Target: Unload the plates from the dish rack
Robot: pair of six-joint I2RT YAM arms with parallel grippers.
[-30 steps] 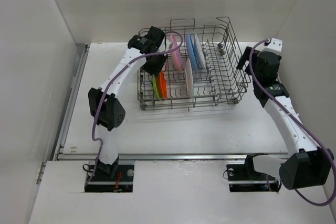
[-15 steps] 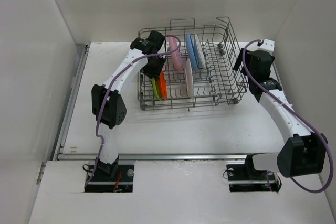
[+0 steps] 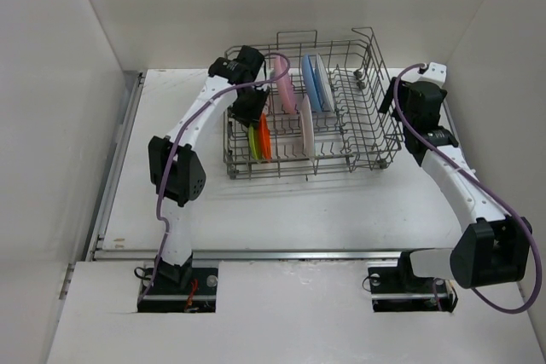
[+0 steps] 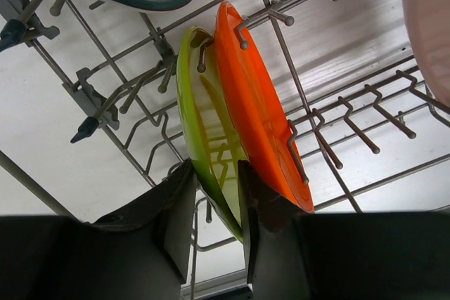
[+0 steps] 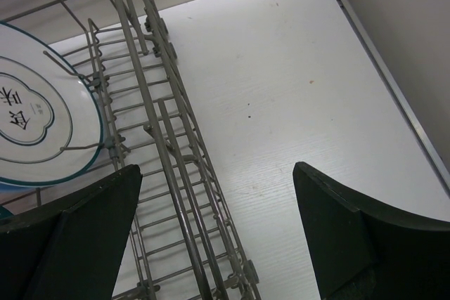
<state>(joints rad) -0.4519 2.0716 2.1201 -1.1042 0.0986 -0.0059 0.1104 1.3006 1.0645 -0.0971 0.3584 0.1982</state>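
Overhead view of two robot arms reaching from the near edge of a white table [image 3: 281, 210] towards a grey wire dish rack [image 3: 367, 138] at the table's middle. Every plate in view stands on edge between the rack's tines. None lies on the table outside it, so the unloading looks to be at its very start.

In the rack's near row, on the left, a lime green plate [image 4: 204, 124] and an orange plate [image 4: 256, 117] lean together, touching. The left gripper [image 4: 211, 194] reaches down into the rack here, its fingers to either side of the lime green plate's rim. They have closed on it, so it appears already pinched. Lifting this plate seems the step in hand.

Near the row's middle stands a white plate [image 3: 307, 130]. In the far row stand a pink plate [image 3: 286, 87] and a blue plate [image 3: 310, 83].

The right gripper [image 5: 218, 201] hovers beside the rack's right wall, fingers spread wide, holding nothing. Its camera shows a white patterned plate [image 5: 35, 124] inside the rack.

All the plates appear left to unload.
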